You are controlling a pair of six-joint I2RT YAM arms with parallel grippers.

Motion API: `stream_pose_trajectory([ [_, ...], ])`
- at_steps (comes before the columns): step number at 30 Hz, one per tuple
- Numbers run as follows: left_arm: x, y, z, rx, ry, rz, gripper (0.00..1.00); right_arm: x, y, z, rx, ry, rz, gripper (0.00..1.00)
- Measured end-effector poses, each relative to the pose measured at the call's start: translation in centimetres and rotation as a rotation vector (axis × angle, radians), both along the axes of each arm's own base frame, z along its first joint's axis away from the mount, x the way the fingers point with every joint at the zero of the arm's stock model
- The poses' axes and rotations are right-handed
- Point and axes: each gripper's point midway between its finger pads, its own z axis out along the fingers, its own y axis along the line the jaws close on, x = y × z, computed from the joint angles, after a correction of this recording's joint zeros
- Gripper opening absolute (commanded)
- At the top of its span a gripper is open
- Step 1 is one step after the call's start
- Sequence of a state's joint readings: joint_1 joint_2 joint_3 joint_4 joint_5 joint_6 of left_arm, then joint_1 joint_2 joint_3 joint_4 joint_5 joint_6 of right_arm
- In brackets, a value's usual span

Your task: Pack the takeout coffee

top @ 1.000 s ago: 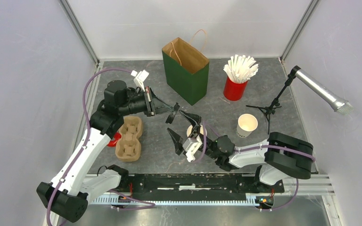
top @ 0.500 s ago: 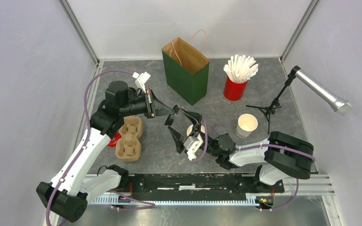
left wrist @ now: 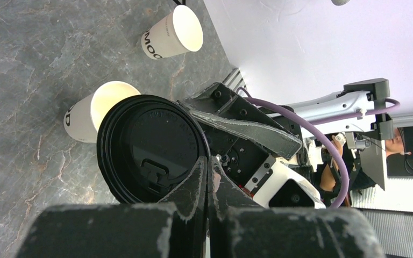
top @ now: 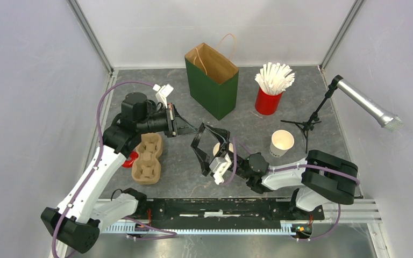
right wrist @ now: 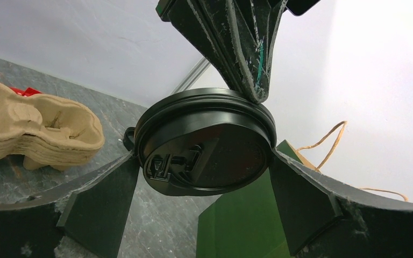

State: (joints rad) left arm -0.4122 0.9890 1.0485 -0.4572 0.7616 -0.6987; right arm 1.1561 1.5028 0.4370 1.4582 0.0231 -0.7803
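The right gripper is beside the left gripper. Its jaws, wide open, now stand on both sides of the black lid, which a second ago was beside them. The left jaws stay shut on the lid's rim above the worktop, where one white paper cup stands open near the lid and the other cup stands further right.
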Motion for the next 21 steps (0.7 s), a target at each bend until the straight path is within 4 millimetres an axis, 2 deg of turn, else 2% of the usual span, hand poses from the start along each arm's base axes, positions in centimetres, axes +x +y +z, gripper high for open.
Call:
stream_pose_trajectory([
  [12, -0.1, 0.1, -0.6, 0.02, 0.006, -0.008, 0.03, -0.2, -0.3, -1.1, -0.032, -0.002, 0.003, 0.87],
  [13, -0.1, 0.1, -0.6, 0.02, 0.006, -0.008, 0.06, -0.3, -0.3, -1.2, -0.033, -0.003, 0.007, 0.87],
  [19, -0.1, 0.2, -0.2, 0.025, -0.013, -0.008, 0.57, -0.6, -0.6, -1.0, -0.03, -0.004, 0.015, 0.86],
  [21, 0.1, 0.3, 0.4, 0.034, -0.037, 0.0, 0.68, -0.6, -1.0, -0.8, -0.017, 0.005, 0.01, 0.86],
])
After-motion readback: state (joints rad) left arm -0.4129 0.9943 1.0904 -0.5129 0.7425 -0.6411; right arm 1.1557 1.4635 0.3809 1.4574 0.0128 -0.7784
